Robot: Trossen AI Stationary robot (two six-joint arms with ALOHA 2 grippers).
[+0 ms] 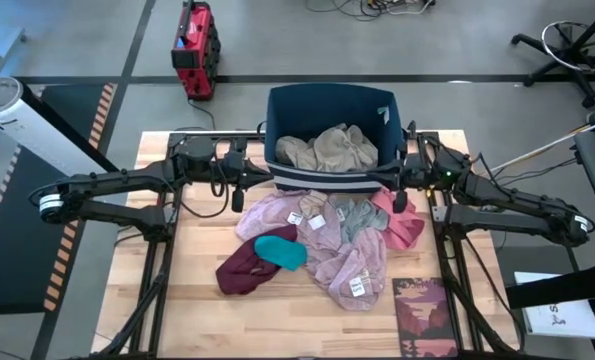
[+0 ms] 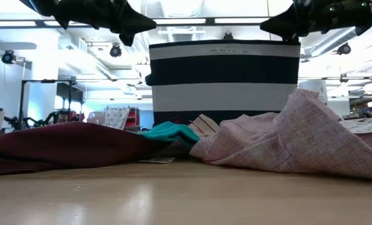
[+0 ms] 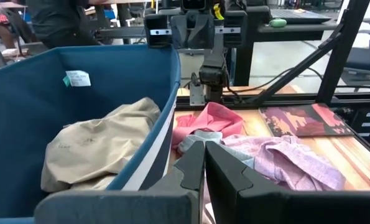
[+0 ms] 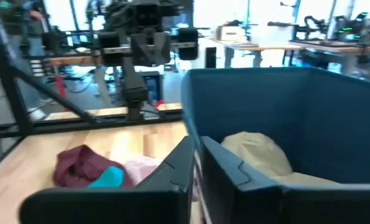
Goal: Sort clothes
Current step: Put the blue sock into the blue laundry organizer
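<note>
A dark blue bin (image 1: 277, 110) with a white stripe stands at the table's far middle, and a tan garment (image 1: 327, 148) lies inside it. In front of it lies a pile: mauve-pink cloth (image 1: 327, 255), a grey piece (image 1: 355, 215), a coral pink piece (image 1: 402, 225), a teal piece (image 1: 282, 250) and a maroon piece (image 1: 245, 270), some with white tags. My left gripper (image 1: 239, 195) hangs shut and empty at the bin's near left corner, above the table. My right gripper (image 1: 401, 197) hangs shut and empty at the bin's near right corner. No black garment shows.
A dark red printed board (image 1: 424, 315) lies at the table's near right edge. The black arm frames run along both sides of the table. Bare wood (image 1: 192, 300) shows at the near left. A red device (image 1: 194, 40) stands on the floor beyond the table.
</note>
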